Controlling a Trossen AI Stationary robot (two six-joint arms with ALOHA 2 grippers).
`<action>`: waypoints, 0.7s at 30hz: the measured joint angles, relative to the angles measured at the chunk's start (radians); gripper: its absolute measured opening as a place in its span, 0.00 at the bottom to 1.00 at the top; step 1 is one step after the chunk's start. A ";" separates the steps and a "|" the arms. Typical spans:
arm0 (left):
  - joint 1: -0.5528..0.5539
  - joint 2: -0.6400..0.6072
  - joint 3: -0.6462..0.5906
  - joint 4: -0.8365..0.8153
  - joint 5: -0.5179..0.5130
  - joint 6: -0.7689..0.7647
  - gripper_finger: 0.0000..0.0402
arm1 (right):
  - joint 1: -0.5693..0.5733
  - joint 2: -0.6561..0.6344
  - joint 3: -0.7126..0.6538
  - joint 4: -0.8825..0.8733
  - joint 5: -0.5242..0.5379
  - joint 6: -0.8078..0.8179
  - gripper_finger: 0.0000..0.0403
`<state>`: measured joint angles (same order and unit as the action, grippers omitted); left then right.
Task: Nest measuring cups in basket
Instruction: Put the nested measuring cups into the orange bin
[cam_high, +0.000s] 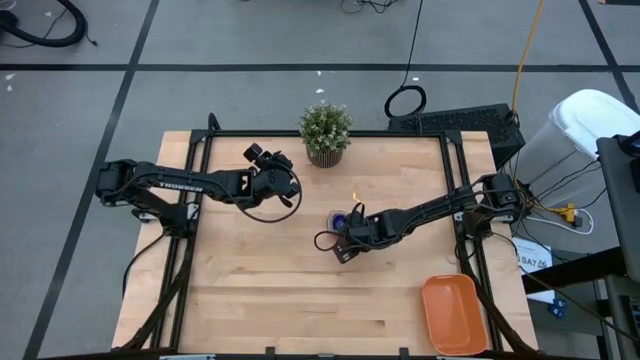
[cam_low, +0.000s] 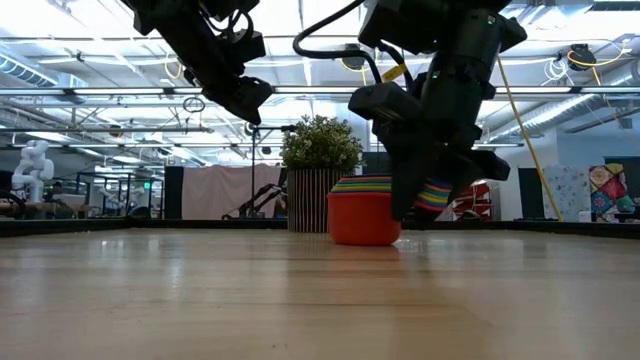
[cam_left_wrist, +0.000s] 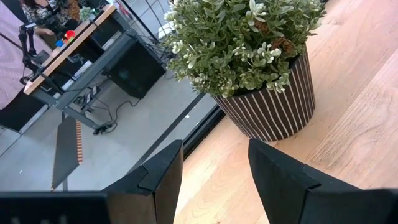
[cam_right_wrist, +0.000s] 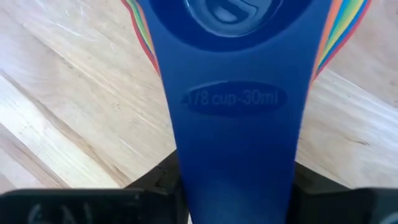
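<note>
Here we see the right gripper (cam_high: 345, 238) low over the middle of the pale wooden table (cam_high: 260, 290), its 2 dark fingers part open around the flat handles of the measuring cups (cam_low: 364, 218). In the right wrist view the topmost handle is smooth dark blue plastic, a broad flat tab with raised lettering moulded into it, and thin edges of other handles in red, orange, yellow and green fan out on either side beneath it. In the low view the cups sit nested as 1 stack on the tabletop, a rounded red bowl outermost with coloured rims layered just above it. The basket (cam_high: 455, 314), a shallow orange plastic tray with rounded corners, lies well apart from the stack at the table's near right edge. The left gripper (cam_left_wrist: 211, 180) hangs above the table's far left part, its 2 blunt matte black fingers standing apart with nothing between them. It faces the potted plant (cam_high: 325, 132), small leafy green sprigs in a dark tapered pot ribbed with fine pale vertical stripes, standing at the table's far edge. The tabletop shows long planks with visible grain.
</note>
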<state>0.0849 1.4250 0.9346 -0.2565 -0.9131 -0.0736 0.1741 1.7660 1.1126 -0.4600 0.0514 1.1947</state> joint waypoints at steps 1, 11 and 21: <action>0.000 0.000 0.000 0.000 0.000 0.000 0.46 | 0.000 0.000 0.000 0.002 0.000 0.000 0.32; 0.000 0.000 0.000 0.000 0.000 -0.001 0.46 | 0.000 0.000 0.000 0.003 0.000 0.001 0.32; 0.000 0.000 0.000 0.000 0.000 -0.002 0.46 | 0.000 0.000 0.001 0.004 0.000 0.001 0.30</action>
<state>0.0849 1.4250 0.9346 -0.2569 -0.9131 -0.0753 0.1741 1.7660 1.1131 -0.4564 0.0509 1.1960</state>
